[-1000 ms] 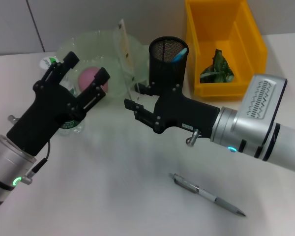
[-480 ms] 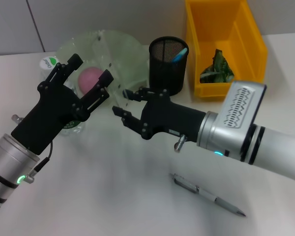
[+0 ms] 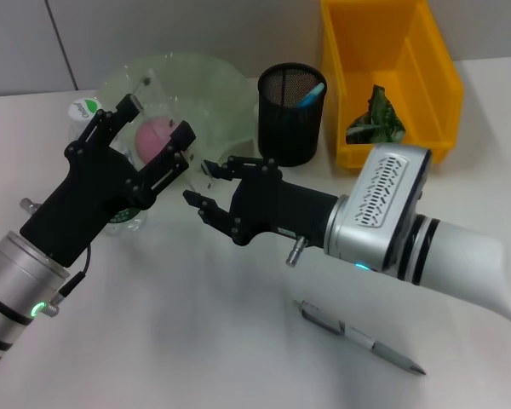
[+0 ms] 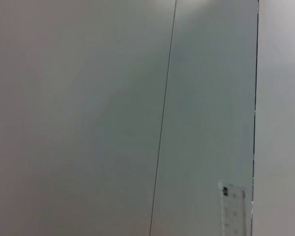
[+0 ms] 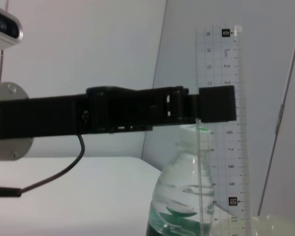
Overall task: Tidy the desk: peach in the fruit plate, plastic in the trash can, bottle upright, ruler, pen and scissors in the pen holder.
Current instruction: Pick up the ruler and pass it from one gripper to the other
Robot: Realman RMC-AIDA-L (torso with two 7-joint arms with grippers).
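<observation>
Left tool [image 3: 154, 136] now spread wide, right tool [image 3: 206, 181] clamping ruler, moved leftward from pen holder [image 3: 291, 111].

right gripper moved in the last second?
Yes. In the head view the right gripper has slid toward the robot's left, away from the pen holder and closer to the left gripper.

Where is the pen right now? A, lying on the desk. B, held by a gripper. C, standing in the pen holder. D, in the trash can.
A: the pen lies flat on the bare desk, on the near side of the right arm and well away from the right gripper.
</observation>
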